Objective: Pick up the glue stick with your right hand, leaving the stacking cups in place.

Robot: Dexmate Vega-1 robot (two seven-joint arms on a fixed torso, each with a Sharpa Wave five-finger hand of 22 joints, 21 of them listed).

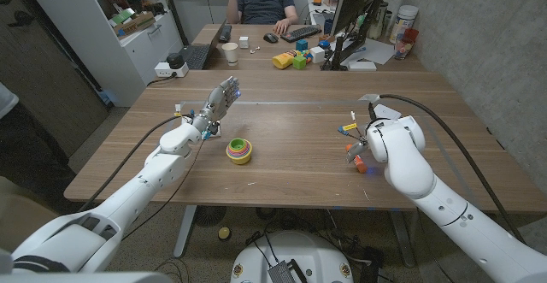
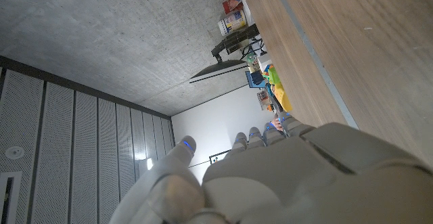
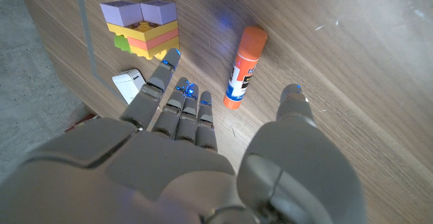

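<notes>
The glue stick (image 3: 244,68) lies flat on the table's right side, just under the open, empty right hand (image 3: 203,149), well right of the stacking cups (image 1: 239,150). It looks light, rigid and smooth, likely to roll, so pinching across mid-barrel seems safest. In the right wrist view its long axis runs roughly along the fingers (image 3: 183,109), orange cap at the far end; the left hand (image 1: 218,103) hovers with fingers extended, holding nothing.

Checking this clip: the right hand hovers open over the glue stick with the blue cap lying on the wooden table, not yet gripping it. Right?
Not quite: the cap is orange, not blue, as the right wrist view shows. The right hand does hover open over the white glue stick with the orange cap, which lies on the wooden table, ungripped.
</notes>
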